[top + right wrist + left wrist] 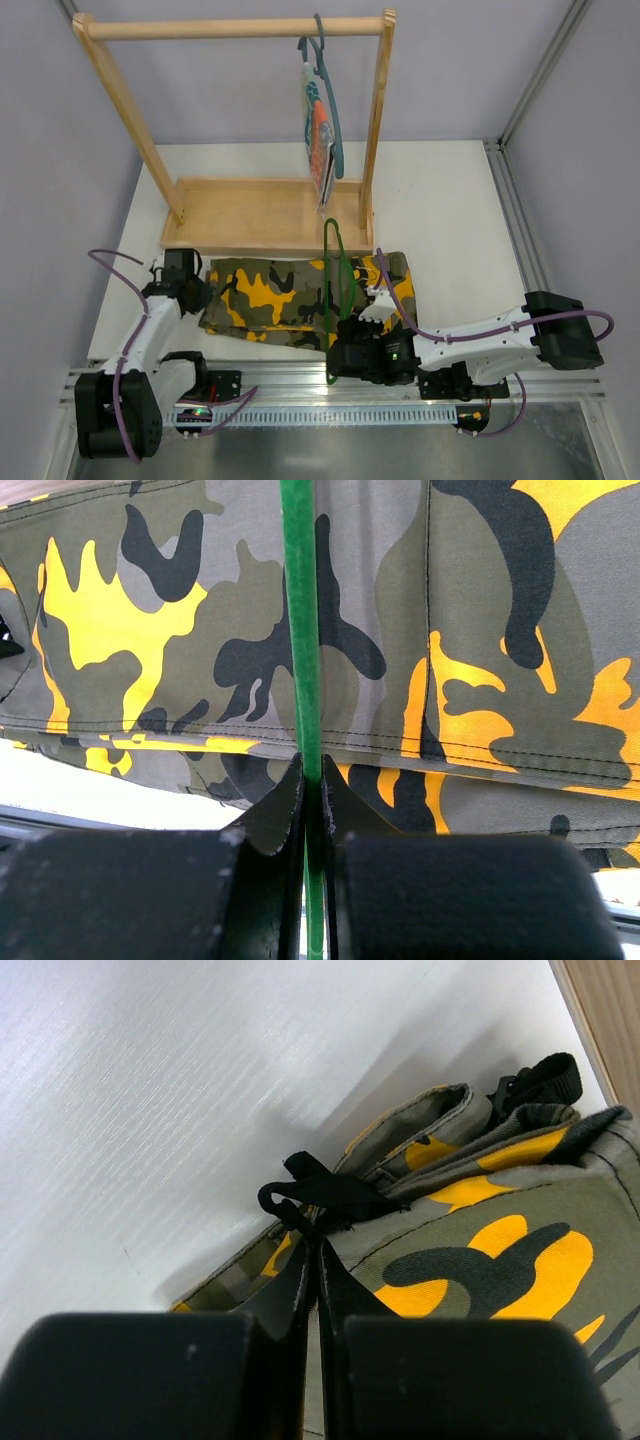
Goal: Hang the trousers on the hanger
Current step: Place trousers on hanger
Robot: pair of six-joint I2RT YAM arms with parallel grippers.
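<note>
Right gripper (311,775): clamped on the hanger (299,630); the thin green bar runs straight out between its fingers.
Hanger: lies across the trousers (270,292) ahead of the right gripper. Its far end reaches past the cloth's far edge toward the wooden rack (232,28).
Trousers: folded flat on the counter (450,200), spread between the two grippers. They lie under and beyond the right gripper and just ahead of the left one.
Left gripper (309,1250): jaws pressed together, tips at the trousers' end edge, right below a black loop (322,1192) sewn there. Whether cloth is pinched between them cannot be told.
Top view only: both arms at once and the hanger's whole outline. Well beyond both grippers, the rack carries a grey-blue hanger (337,110) with a striped cloth (318,125).
Left wrist view only: the black loop, the layered folds of the edge, and a black strap end (545,1075) farther off. From above, that spot is only a dark arm against the cloth.
Right wrist view only: the green bar seated between the fingers, camouflage print filling the ground behind. From above, the wrist body hides that grip.
</note>
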